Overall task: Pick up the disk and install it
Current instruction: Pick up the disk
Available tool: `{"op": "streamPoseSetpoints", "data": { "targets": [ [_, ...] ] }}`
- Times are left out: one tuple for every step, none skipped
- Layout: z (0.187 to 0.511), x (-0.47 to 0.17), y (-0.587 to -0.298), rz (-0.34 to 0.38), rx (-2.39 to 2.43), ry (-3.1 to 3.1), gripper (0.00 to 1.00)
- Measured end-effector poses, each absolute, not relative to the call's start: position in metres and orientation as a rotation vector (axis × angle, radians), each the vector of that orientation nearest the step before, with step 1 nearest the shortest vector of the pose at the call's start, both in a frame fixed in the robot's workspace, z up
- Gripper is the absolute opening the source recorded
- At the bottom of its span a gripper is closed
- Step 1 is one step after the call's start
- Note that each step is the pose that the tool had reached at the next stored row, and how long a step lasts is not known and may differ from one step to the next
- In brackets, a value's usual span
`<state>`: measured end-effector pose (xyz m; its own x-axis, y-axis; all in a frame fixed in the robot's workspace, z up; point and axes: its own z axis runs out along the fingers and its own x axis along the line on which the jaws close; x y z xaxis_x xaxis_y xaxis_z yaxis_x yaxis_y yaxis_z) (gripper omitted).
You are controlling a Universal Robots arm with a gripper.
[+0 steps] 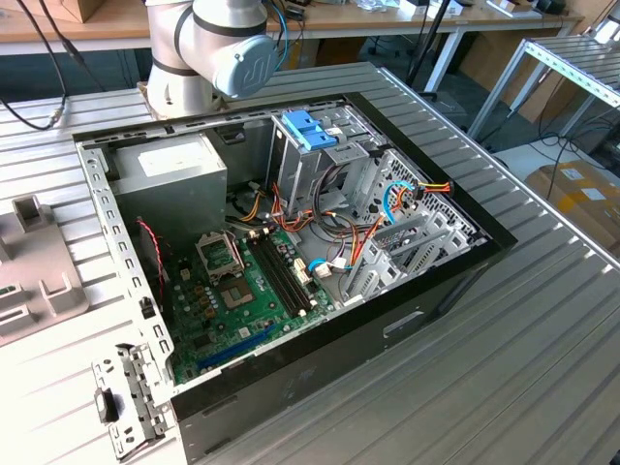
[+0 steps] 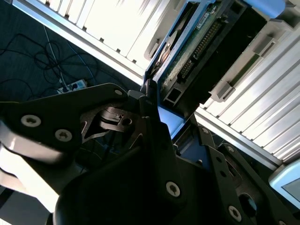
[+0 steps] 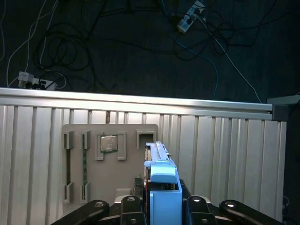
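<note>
The disk point(image 3: 161, 185) stands on edge between my gripper's black fingers point(image 3: 132, 206), its light-blue rail facing the camera in the first wrist view. The gripper point(image 3: 161, 208) is shut on it, above a grey fixture plate point(image 3: 112, 173) near the table's edge. In the second wrist view the disk point(image 2: 194, 54) shows its green circuit board edge and connector, with the blue rail running along one side and the gripper point(image 2: 157, 117) clamped at its lower end. The open computer case point(image 1: 291, 242) lies on the table in the exterior view, with its metal drive cage point(image 1: 320, 165) at the back.
A blue bracket point(image 1: 310, 129) tops the drive cage, with loose cables point(image 1: 387, 208) beside it. The robot base point(image 1: 208, 48) stands behind the case. The fixture plate point(image 1: 29, 266) sits at the exterior view's left. Cables and power strips point(image 3: 187, 21) lie on the floor beyond the table edge point(image 3: 140, 101).
</note>
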<state>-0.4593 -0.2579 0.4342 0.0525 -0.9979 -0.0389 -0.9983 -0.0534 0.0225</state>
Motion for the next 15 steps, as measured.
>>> {"op": "streamPoseSetpoints", "data": {
  "targets": [
    [0.4347,-0.4593,-0.2579,0.068,-2.271,2.154,0.37],
    [0.4351,-0.4593,-0.2579,0.068,-2.271,2.154,0.37],
    [0.4357,-0.4593,-0.2579,0.068,-2.271,2.154,0.37],
    [0.4363,-0.4593,-0.2579,0.068,-2.271,2.154,0.37],
    [0.4369,-0.4593,-0.2579,0.068,-2.271,2.154,0.37],
    [0.4377,-0.4593,-0.2579,0.068,-2.271,2.154,0.37],
    [0.4383,-0.4593,-0.2579,0.068,-2.271,2.154,0.37],
    [0.439,-0.4593,-0.2579,0.068,-2.271,2.154,0.37],
    [0.4396,-0.4593,-0.2579,0.068,-2.271,2.154,0.37],
    [0.4404,-0.4593,-0.2579,0.068,-2.271,2.154,0.37],
    [0.4409,-0.4593,-0.2579,0.068,-2.271,2.154,0.37],
    [0.4415,-0.4593,-0.2579,0.068,-2.271,2.154,0.37],
    [0.4419,-0.4593,-0.258,0.068,-2.271,2.154,0.37],
    [0.4425,-0.4593,-0.2579,0.068,-2.271,2.154,0.37],
    [0.443,-0.4593,-0.258,0.068,-2.272,2.154,0.37]
  ]
}}
